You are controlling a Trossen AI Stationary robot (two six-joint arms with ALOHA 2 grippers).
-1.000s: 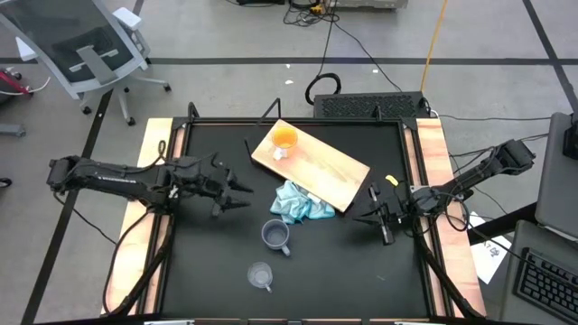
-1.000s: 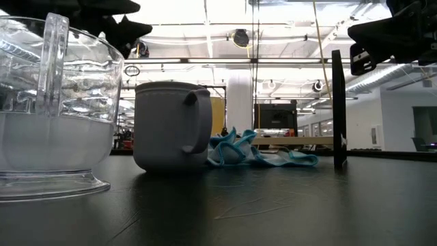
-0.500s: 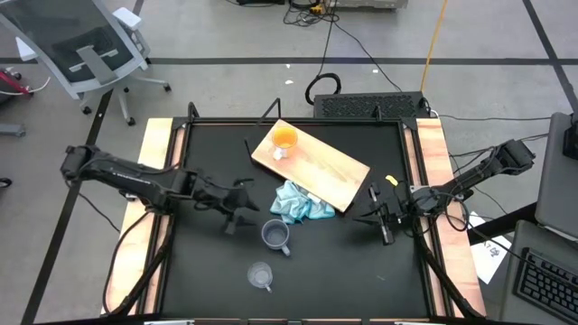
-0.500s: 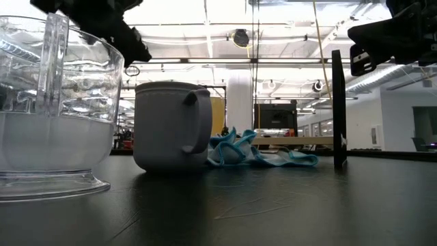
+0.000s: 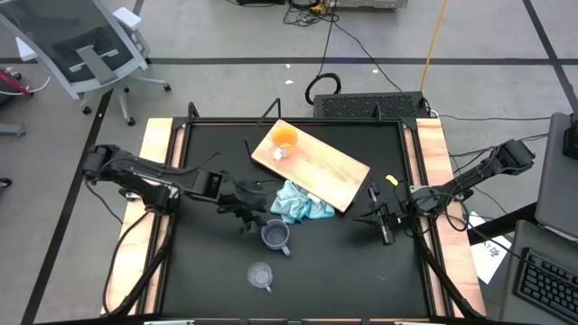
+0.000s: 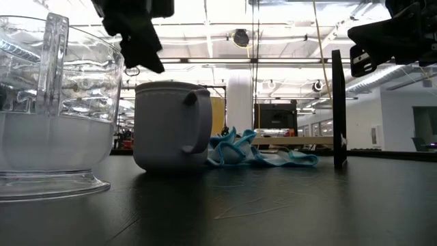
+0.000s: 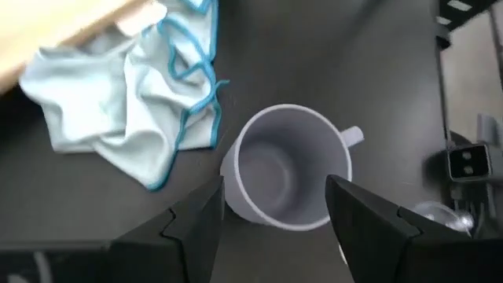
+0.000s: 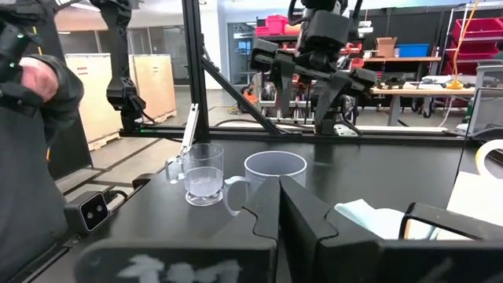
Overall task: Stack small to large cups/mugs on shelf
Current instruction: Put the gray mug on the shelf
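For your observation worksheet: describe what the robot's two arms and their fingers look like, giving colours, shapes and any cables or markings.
Both arms are matt black, built of slim jointed segments. The left arm carries thin dark cables looping along it; its fingers are black, flat and angular with stepped edges. The right arm looks the same, with a small yellow mark near its wrist and black blocky fingers.

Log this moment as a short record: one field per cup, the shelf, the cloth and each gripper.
orange mug: on the shelf, at its far left end
shelf: light-wood board lying slantwise at the table's far middle
grey-blue mug: upright on the table, empty
clear cup: on the table, nearer than the grey-blue mug
blue cloth: crumpled beside the shelf's near edge
left gripper: open, fingers either side of the grey-blue mug's rim, above it
right gripper: shut, waiting at table's right
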